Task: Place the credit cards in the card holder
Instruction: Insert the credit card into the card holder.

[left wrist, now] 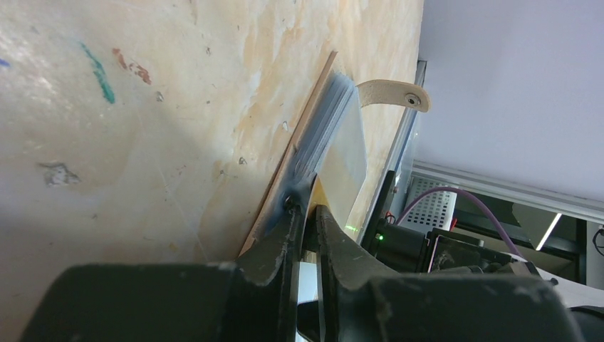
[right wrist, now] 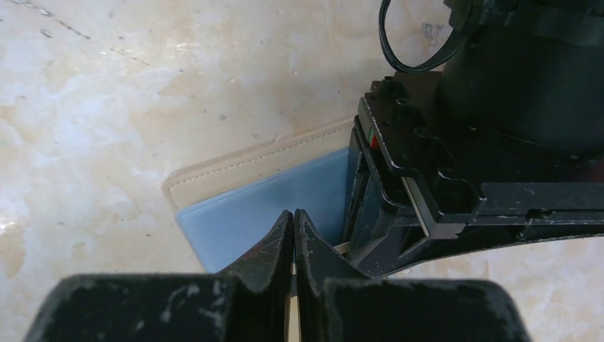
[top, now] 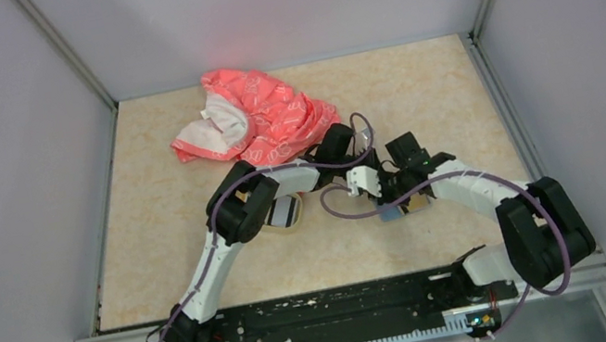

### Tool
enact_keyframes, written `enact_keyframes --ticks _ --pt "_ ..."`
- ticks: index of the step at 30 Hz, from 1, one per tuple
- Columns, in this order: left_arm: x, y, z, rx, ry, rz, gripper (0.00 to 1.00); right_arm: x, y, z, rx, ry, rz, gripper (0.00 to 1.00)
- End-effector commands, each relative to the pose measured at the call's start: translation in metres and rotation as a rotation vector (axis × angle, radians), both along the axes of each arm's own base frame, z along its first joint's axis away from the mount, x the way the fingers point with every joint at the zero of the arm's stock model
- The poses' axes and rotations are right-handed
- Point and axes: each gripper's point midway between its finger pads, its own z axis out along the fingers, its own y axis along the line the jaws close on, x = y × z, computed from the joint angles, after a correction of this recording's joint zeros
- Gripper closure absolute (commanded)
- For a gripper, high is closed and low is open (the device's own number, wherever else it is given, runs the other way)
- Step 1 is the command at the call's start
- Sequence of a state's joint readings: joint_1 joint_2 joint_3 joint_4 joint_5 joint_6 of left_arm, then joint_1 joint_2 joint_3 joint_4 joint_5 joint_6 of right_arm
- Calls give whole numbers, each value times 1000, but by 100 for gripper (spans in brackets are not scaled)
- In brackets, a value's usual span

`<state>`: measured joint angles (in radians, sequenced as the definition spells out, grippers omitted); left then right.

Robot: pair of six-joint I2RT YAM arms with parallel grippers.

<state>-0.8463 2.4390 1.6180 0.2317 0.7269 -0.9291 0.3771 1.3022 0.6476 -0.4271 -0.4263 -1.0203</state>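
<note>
Nearest you, the two arm bases sit at the table's (top: 191,200) near edge, and both arms lean in to meet over the one card holder (right wrist: 263,203). It lies flat on the table a little right of centre, and it is open, with blue-grey lining showing inside a stitched tan border.

Your right gripper (right wrist: 293,217) is at the holder's near side. Its jaws are closed tight, tip to tip, and the tips rest against the blue-grey lining. You cannot tell whether any lining is nipped between them.

Your left gripper (left wrist: 308,214) comes in from the holder's left and stands right over it, just beside the right gripper. Its jaws are only a narrow slit apart. The edge of one pale credit card (left wrist: 345,153) runs down between them, and the card's far end leans on the holder. You cannot tell whether the jaws actually pinch it. At least one other card, with a dark stripe, lies in the oval dish left of the holder; any others are hidden or too blurred to tell. The holder's one tan snap tab (left wrist: 395,94) curls up beyond the card.

Left of the holder, one oval gold-rimmed dish (top: 289,218) lies partly under the left arm's elbow.

Beyond the holder and to its left, well apart from it, one pink-red patterned cloth (top: 258,122) lies crumpled near the back wall.
</note>
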Motion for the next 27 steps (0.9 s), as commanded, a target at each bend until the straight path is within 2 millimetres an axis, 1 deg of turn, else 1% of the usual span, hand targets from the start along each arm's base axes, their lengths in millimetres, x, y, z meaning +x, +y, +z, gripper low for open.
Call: enact_keyframes --ticks 1,4,9,14,19,27 --pt "-7 11 -46 100 40 20 81 14 -5 -5 -60 -44 -56 99" --pt "-7 11 -46 100 38 20 79 13 -11 -9 -105 -39 -56 99" --pt "-7 12 -48 104 38 20 75 5 -24 -12 -184 -14 -24 98" --pt "-8 12 -50 105 36 16 71 7 -39 -12 -268 -10 -60 97" --pt "-7 12 -48 102 31 14 70 10 -49 -10 -306 -17 -99 97" --pt "-4 12 -43 100 6 27 68 14 -68 -2 -282 -4 -178 97"
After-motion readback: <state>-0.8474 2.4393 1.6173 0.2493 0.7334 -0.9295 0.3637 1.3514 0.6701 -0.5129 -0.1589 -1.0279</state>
